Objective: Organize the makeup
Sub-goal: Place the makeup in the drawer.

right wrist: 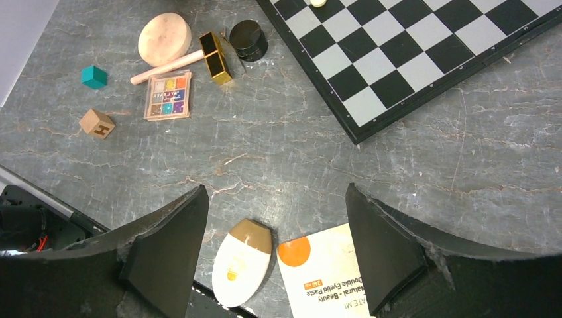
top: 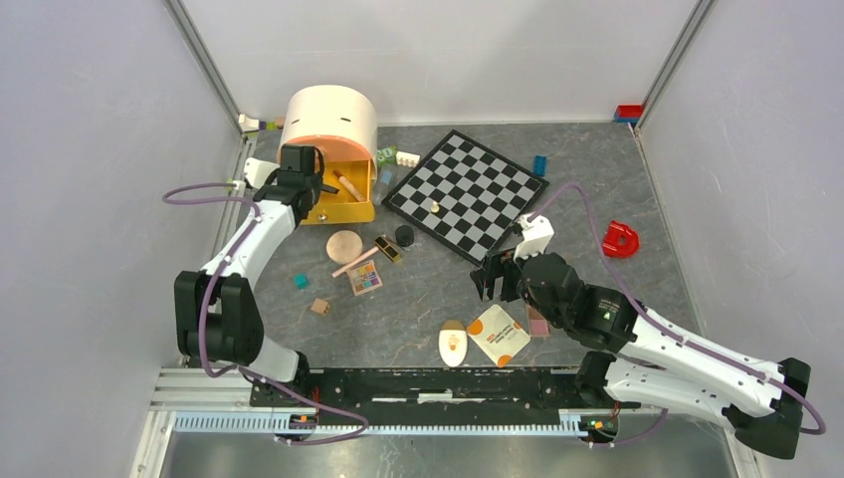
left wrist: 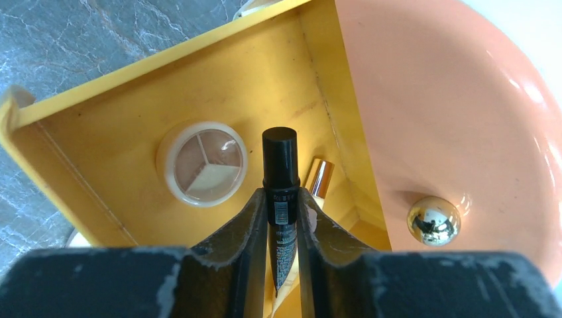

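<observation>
**Left gripper (left wrist: 281,199) clamped on black pencil (left wrist: 280,159) at yellow drawer (left wrist: 119,112)**

Fingers pinch the pencil mid-barrel, with the tapered tip pointing down into the open drawer (touching the floor or not: can't tell). Two more items lie inside: a round three-pan pot (left wrist: 202,163) left of the pencil and a gold-capped tube (left wrist: 319,177) just right of it. The drawer sticks out of a peach cabinet (left wrist: 450,99) with a gold knob (left wrist: 433,220).

Other makeup lies loose on the grey table (top: 418,309). In front of the drawer:
- round peach compact (top: 344,245), with a pink brush (top: 355,262) just beside it
- eyeshadow palette (top: 365,279) below the brush
- gold-black case (top: 389,249) at the brush's end
- black jar (top: 404,235) near the chessboard (top: 468,194) corner

At the near edge, the cream oval (top: 454,344) sits just beside the white-orange sachet (top: 498,334). The blush palette (top: 537,321) is partly hidden by the right arm.

Right gripper (right wrist: 275,192) has its jaws wide apart and holds nothing. It hovers above the oval and sachet.

Non-makeup: teal cube (top: 301,281) and wooden cube (top: 319,307) at left, red piece (top: 620,239) well off to the right.
</observation>
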